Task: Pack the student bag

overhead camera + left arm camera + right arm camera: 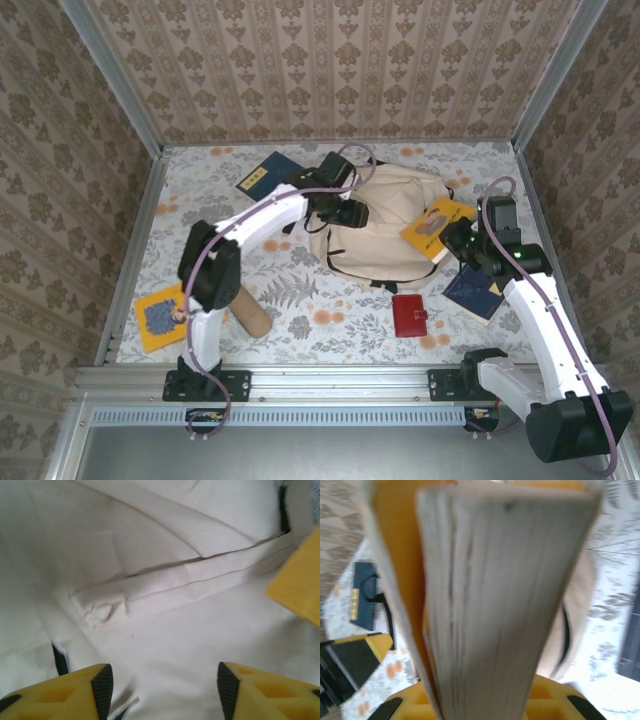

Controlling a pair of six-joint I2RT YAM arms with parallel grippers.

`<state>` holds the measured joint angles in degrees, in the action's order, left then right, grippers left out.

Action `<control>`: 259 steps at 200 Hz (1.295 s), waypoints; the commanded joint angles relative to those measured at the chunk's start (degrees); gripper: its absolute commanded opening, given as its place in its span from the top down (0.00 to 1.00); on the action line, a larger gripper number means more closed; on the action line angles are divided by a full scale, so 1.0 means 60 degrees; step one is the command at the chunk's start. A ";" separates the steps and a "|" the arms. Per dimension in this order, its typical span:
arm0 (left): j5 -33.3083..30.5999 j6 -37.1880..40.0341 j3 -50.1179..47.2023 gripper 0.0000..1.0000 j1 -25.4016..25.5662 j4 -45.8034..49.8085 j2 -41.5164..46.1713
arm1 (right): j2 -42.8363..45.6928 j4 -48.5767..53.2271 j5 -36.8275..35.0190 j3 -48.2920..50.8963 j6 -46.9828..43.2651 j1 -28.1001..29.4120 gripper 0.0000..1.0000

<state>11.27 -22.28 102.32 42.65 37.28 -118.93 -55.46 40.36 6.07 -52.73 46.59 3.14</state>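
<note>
The student bag (pixel 385 225), a big beige backpack with black straps, lies at the table's middle back. My left gripper (pixel 347 211) hovers over the bag's left side, open. In the left wrist view its fingertips (pixel 103 689) stand wide apart over creased beige bag fabric (pixel 165 580), nothing between them. My right gripper (pixel 463 244) is shut on a yellow book (pixel 436 228), held tilted over the bag's right edge. In the right wrist view the book's page edge (pixel 505 605) stands upright between the jaws and hides most of the bag (pixel 576 630). A corner of the yellow book (pixel 299 582) shows at the right of the left wrist view.
A blue book (pixel 270 172) lies at the back left, another blue book (pixel 474 290) under the right arm. A red wallet (pixel 410 315) sits in front of the bag. At the front left lie a second yellow book (pixel 160 315) and a tan cylindrical pouch (pixel 250 310).
</note>
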 commanded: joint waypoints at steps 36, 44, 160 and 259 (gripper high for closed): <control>0.0351 0.0275 0.2340 0.46 -0.0263 0.0581 -0.2510 | 0.0174 0.0155 -0.0299 0.0624 -0.0698 -0.0682 0.84; 0.0296 0.0078 0.2448 0.46 -0.0336 0.0662 -0.2723 | 0.0059 -0.0119 0.0075 0.0838 -0.0643 -0.0828 0.84; 0.0497 0.0532 0.0389 0.39 -0.0902 0.0636 -0.1067 | -0.0640 -0.1054 0.2292 0.0717 -0.1257 -0.1621 0.83; -0.0319 0.3994 -0.0908 0.25 0.1523 0.1799 0.1337 | 0.0340 0.2000 0.0733 -0.1508 -0.2022 -0.1764 0.82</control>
<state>12.19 -6.15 98.52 48.49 42.87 -111.44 -55.20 49.43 12.56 -58.74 36.18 -6.96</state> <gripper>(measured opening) 0.727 0.193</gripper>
